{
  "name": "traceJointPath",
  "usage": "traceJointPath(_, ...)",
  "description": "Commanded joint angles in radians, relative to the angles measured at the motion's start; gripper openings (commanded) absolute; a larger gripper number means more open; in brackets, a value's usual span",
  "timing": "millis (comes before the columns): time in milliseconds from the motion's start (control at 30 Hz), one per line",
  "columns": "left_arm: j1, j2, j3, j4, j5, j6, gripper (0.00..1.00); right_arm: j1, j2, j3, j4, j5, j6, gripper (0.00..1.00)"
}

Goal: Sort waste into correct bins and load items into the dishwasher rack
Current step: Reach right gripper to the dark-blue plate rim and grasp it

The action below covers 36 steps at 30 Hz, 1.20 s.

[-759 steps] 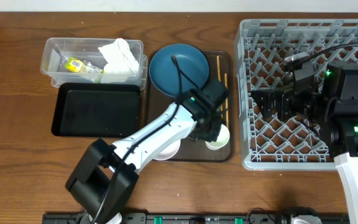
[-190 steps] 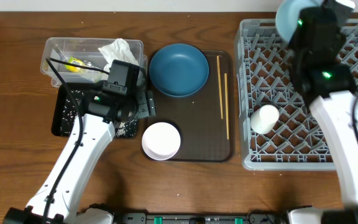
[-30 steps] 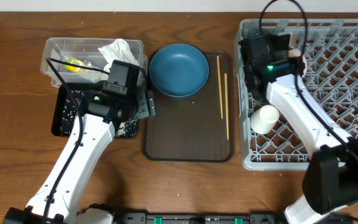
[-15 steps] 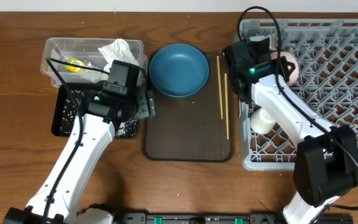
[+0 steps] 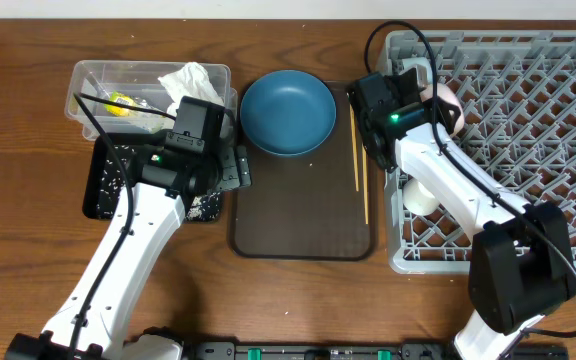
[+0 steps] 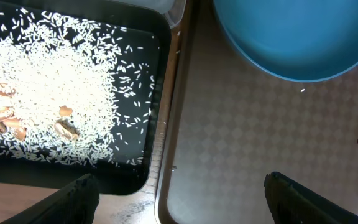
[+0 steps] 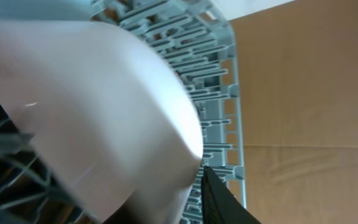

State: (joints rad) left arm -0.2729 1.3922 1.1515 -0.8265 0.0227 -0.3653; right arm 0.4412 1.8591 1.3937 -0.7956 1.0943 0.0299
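Clear tub point(image 5: 83, 100) holds tissue point(image 5: 190, 85) and wrapper point(image 5: 120, 103); black tray point(image 6: 73, 171) holds rice point(image 6: 48, 93), left pincer point(image 6: 188, 196) apart over its right edge. Blue dish point(image 5: 287, 112) and chopsticks point(image 5: 358, 140) sit on the brown tray point(image 5: 298, 220). Right pincer point(image 5: 430, 98) releases the white bowl point(image 7: 104, 112) over the rack point(image 5: 528, 150), cup point(image 5: 420, 192) inside.

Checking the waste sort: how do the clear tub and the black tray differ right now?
The clear tub is see-through with taller walls; the black tray is opaque and shallow. The tub holds crumpled tissue and a yellow-green wrapper; the tray holds loose rice. Both are rectangular, the tub behind the tray.
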Motion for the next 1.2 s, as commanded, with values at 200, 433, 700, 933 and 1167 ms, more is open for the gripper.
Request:
traceJointPath(200, 0.003, -0.001, 0.002, -0.001, -0.009, 0.006, 0.87, 0.063, -0.005, 0.001, 0.030, -0.052, -0.001, 0.42)
traceJointPath(433, 0.003, -0.001, 0.002, -0.001, -0.009, 0.006, 0.87, 0.064, -0.091, 0.011, 0.074, -0.081, -0.002, 0.56)
traceJointPath(700, 0.003, -0.001, 0.002, -0.001, -0.009, 0.006, 0.87, 0.064, -0.182, 0.011, 0.070, -0.299, -0.001, 0.59)
traceJointPath(933, 0.003, -0.001, 0.002, -0.001, -0.009, 0.006, 0.87, 0.064, -0.264, 0.011, 0.080, -0.526, 0.059, 0.56)
traceJointPath(1167, 0.003, -0.001, 0.002, -0.001, -0.009, 0.006, 0.87, 0.064, -0.229, 0.011, 0.171, -0.932, 0.298, 0.49)
